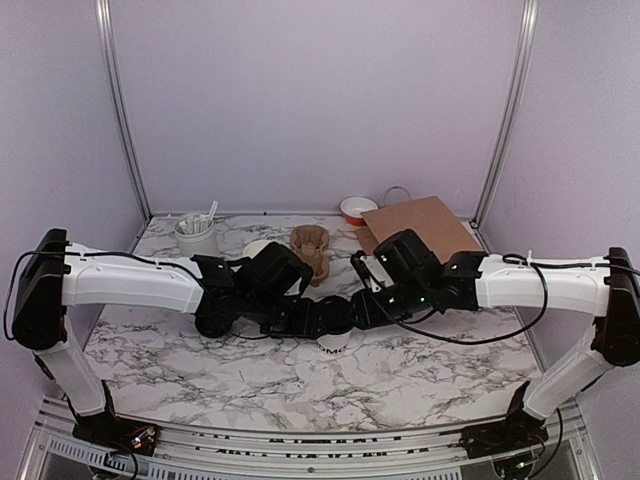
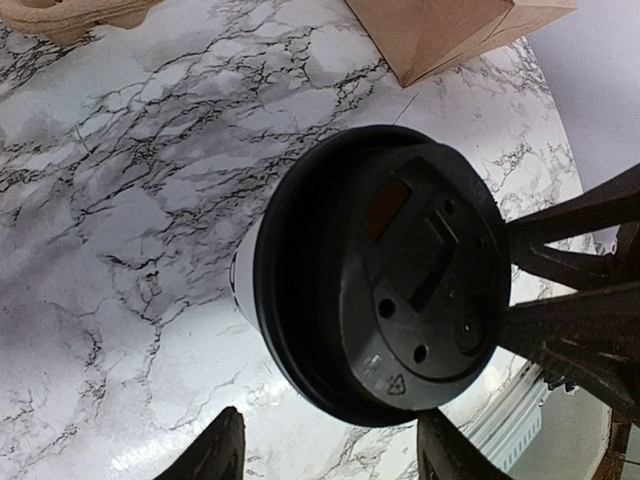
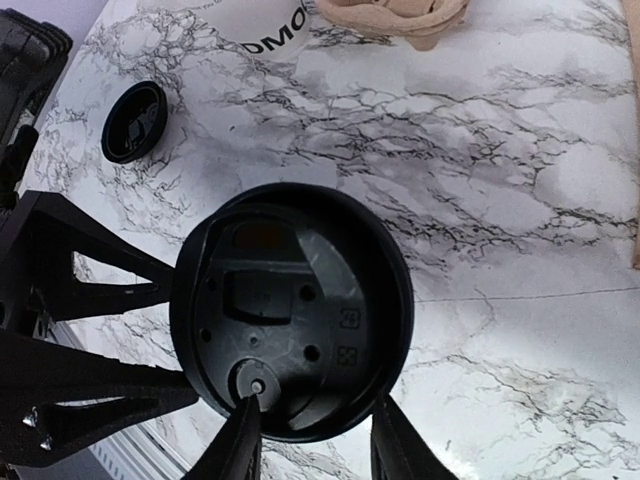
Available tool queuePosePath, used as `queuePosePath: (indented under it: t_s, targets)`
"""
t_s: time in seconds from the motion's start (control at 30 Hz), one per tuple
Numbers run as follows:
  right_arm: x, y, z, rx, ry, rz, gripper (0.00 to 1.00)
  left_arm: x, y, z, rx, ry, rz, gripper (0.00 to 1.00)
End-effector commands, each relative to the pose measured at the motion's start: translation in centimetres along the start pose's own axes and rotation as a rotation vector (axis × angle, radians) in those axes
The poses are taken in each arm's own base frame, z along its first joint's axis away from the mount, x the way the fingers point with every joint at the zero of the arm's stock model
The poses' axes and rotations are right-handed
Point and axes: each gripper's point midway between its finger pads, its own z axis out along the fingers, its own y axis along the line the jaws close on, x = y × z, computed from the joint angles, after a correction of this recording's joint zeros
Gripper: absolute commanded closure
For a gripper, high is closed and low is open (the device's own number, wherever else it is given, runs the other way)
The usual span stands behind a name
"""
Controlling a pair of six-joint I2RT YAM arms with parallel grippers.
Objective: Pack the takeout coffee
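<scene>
Lavender walls point(image 1: 320, 100) close in a marble table point(image 1: 200, 370), and the takeout coffee point(image 1: 335, 342) stands upright near its middle, under the point where both arms meet. Its black lid point(image 2: 400, 290) sits on the white cup and looks level, with a strip of paper wall showing beneath the rim.

The step in hand seems to be seating or checking that lid, ahead of carrying the cup off. The brown paper bag point(image 1: 420, 225) stands open at the back right and the pulp cup tray point(image 1: 312, 250) stands behind the cup, both well apart from it.

The left gripper point(image 2: 336, 413) has its fingers spread wide, the lid's near edge between them, and it holds nothing. The right gripper point(image 3: 317, 400) comes in from the opposite side with its fingers parted more narrowly. Their tips lie over the lid's rim, but I cannot tell whether they press on it.

A second white cup point(image 3: 265, 25) and a loose black lid point(image 3: 133, 120) sit off to the left of the coffee.

Next, I judge, one gripper must drop below the rim and close on the cup wall while the other backs clear, keeping the coffee upright
</scene>
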Motion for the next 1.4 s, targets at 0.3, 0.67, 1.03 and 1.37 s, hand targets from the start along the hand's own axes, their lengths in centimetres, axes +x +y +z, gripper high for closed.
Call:
queuePosePath:
  t_s: [0.3,0.67,1.03,1.37]
  targets:
    - [-0.7,1.9,0.1,-0.045,-0.024,0.057,0.65,-1.0,0.6,-1.0,0.012,-0.009,-0.023,0.41]
    - [-2.9,1.3,-1.4,0.016,-0.094,-0.037,0.55,-1.3,0.6,-2.6,0.028,-0.036,-0.019,0.41]
    - [-4.5,0.6,-1.1,-0.040,-0.096,-0.034,0.51,-5.0,1.6,-3.7,0.011,-0.122,-0.067,0.43]
    - [-4.1,-0.4,-0.4,-0.017,-0.093,0.019,0.65,-6.7,0.6,-3.1,0.034,-0.120,0.023,0.46]
